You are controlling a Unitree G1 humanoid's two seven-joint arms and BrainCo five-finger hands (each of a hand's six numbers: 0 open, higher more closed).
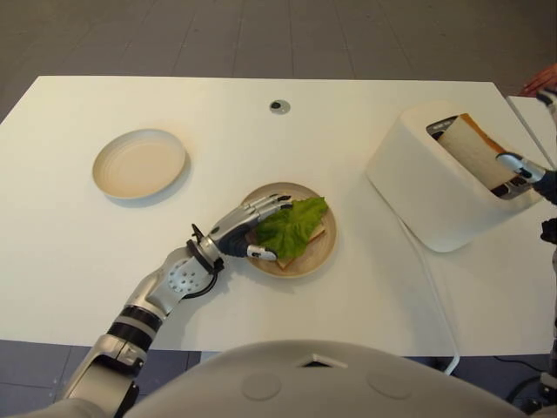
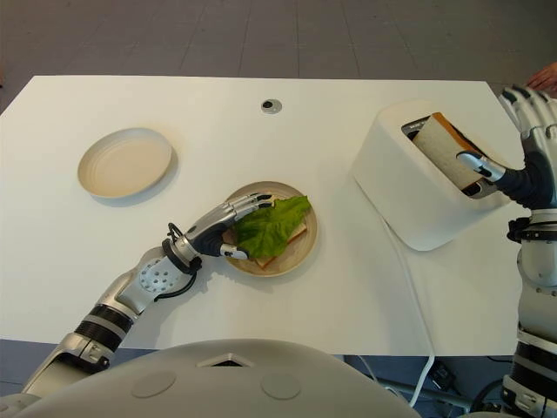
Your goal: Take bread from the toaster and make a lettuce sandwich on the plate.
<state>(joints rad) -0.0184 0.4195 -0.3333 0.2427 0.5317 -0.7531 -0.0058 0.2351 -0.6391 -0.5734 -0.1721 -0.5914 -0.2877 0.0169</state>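
A green lettuce leaf (image 1: 291,226) lies on a bread slice (image 1: 317,233) on the tan plate (image 1: 320,254) at the table's middle. My left hand (image 1: 228,241) is above the plate's left rim. Its fingers are stretched along the leaf's upper left edge and its thumb is by the lower edge, with a wide gap between them. At the right stands the white toaster (image 2: 409,192) with a bread slice (image 2: 442,144) sticking out of its slot. My right hand (image 2: 526,178) is beside the toaster's right end, thumb tip above the slice, the other fingers spread upward.
A second, empty cream plate (image 1: 139,164) sits at the back left. A small round grommet (image 1: 279,106) is set into the table near the far edge. The toaster's white cable (image 1: 435,292) runs to the front edge. A second table edge (image 1: 531,113) adjoins at the right.
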